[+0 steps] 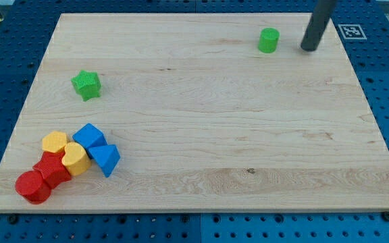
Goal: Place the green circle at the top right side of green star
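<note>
The green circle [269, 40] is a short green cylinder near the view's top right on the wooden board [201, 108]. The green star [86, 84] sits far off at the view's left, in the upper half. My tip [308, 48] is the lower end of a dark rod coming down from the view's top right. It rests just to the right of the green circle, with a small gap between them.
A cluster of blocks lies at the view's bottom left: two blue blocks [88, 137] [105, 159], two yellow blocks [55, 142] [75, 159] and two red blocks [53, 169] [32, 187]. A marker tag [351, 30] sits off the board at top right.
</note>
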Controlling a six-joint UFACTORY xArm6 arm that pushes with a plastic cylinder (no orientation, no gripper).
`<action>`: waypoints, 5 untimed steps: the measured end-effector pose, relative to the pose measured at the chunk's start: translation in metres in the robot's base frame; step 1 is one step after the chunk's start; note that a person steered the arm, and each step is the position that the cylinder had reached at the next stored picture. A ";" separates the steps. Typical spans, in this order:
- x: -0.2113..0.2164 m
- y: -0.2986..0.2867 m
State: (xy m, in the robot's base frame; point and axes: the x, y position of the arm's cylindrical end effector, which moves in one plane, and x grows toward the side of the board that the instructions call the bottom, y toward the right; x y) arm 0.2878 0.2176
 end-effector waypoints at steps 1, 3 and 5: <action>-0.037 -0.029; -0.004 -0.056; 0.001 -0.107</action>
State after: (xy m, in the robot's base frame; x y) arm 0.2884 0.1104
